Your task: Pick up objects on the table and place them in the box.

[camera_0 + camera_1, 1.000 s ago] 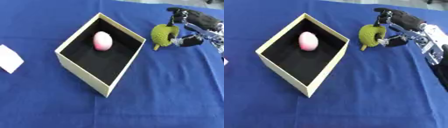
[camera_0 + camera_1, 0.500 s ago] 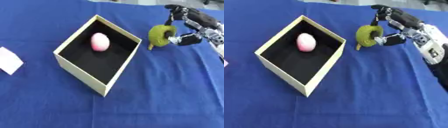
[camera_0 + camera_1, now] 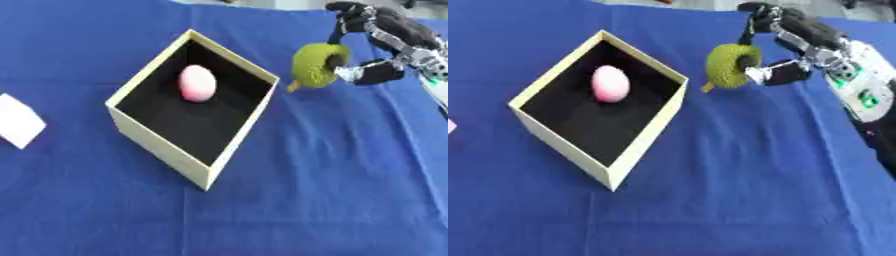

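Observation:
My right hand (image 3: 785, 47) comes in from the upper right, its fingers and thumb curled round an olive-green round object (image 3: 731, 65) with a small stem. It holds the object in the air just right of the box's right corner. The open cream box (image 3: 166, 150) with a black inside stands tilted on the blue table, and a pink egg-shaped object (image 3: 197, 83) lies inside it toward the far corner. My left hand shows in neither view.
A white flat piece (image 3: 17, 121) lies on the blue cloth at the far left. Blue cloth spreads in front of the box and to its right.
My right hand has lifted the green object up off the table. The pink object in the box has not moved.

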Controlling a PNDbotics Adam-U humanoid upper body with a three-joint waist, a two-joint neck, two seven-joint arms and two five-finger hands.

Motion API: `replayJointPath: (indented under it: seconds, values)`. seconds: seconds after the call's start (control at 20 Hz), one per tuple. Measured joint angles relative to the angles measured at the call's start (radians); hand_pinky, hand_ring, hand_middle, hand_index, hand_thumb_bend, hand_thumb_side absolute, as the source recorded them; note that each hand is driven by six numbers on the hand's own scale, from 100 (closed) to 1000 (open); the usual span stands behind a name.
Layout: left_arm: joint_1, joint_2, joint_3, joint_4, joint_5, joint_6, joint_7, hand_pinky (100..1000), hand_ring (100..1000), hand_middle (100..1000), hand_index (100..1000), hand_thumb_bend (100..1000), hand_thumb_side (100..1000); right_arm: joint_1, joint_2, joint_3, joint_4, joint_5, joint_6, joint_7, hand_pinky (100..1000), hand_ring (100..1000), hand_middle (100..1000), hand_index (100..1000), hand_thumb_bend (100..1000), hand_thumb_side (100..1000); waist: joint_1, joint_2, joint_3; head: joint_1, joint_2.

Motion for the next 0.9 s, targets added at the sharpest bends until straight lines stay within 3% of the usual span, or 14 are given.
replayJointPath:
  seconds: [0.55,0.9]
  values:
    - [0.009,0.000,0.000,0.000,0.001,0.004,0.003,684,777,679,771,100,571,-0.006,-0.025,0.017,-0.088,-0.069,0.002,0.000,862,943,476,581,100,208,0.005,-0.028,-0.010,0.000,0.023]
    - [0.011,-0.001,0.000,0.000,0.001,0.006,0.004,685,775,677,771,100,571,-0.042,-0.034,0.051,-0.169,-0.133,0.009,0.041,856,934,476,580,100,207,0.007,-0.045,-0.012,-0.003,0.034]
